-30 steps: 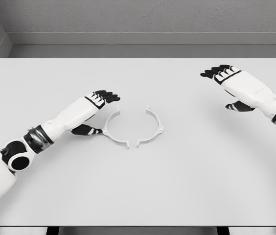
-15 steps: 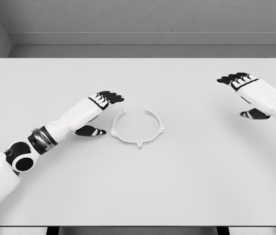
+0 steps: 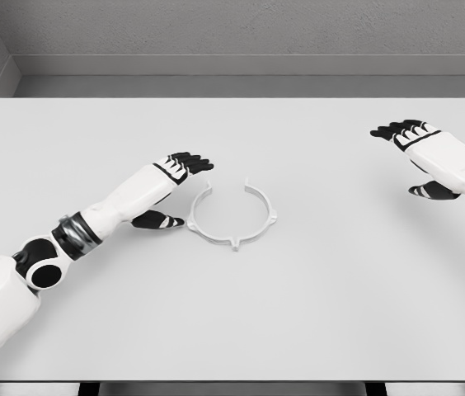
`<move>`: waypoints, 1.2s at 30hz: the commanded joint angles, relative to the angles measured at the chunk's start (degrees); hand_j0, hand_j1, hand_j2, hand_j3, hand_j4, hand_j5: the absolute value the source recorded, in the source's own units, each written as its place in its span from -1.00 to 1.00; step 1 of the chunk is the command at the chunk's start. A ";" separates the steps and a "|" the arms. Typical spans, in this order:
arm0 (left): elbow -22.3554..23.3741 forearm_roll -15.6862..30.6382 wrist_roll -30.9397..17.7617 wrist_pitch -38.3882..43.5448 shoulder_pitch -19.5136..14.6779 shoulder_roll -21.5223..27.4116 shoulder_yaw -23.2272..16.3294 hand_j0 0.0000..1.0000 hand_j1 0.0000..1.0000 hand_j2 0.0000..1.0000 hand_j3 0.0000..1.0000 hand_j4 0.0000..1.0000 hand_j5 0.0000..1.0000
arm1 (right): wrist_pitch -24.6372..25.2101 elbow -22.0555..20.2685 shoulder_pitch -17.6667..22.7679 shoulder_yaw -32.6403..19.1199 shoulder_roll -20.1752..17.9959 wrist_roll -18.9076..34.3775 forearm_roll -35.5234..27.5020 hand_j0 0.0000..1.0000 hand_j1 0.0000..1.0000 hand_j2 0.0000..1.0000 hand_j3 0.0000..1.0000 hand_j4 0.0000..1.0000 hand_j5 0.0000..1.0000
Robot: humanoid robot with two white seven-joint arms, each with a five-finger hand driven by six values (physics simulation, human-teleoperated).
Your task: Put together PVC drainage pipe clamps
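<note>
Clamp halves, two of them [image 3: 232,216], lie flat near the middle of the white counter [image 3: 298,313], joined at the near side into one ring with a gap at the far side; no writing or label can be read on them. Just left of the ring, the left hand [image 3: 171,186] hovers with fingers extended and holds nothing. Well apart at the right edge, the right hand [image 3: 426,157] is likewise spread and empty.
</note>
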 commanded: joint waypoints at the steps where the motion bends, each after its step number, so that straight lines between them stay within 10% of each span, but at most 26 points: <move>1: -0.02 0.35 0.04 -0.02 0.00 -0.01 0.03 1.00 1.00 1.00 1.00 1.00 1.00 | 0.16 -0.03 0.00 -0.02 -0.03 -0.03 -0.37 1.00 1.00 1.00 1.00 1.00 1.00; 36: 0.68 -0.88 -0.05 -0.02 0.18 -2.82 0.03 1.00 1.00 1.00 1.00 1.00 1.00 | 0.16 -0.38 -0.18 0.33 -0.03 -0.03 -0.46 1.00 1.00 1.00 1.00 1.00 1.00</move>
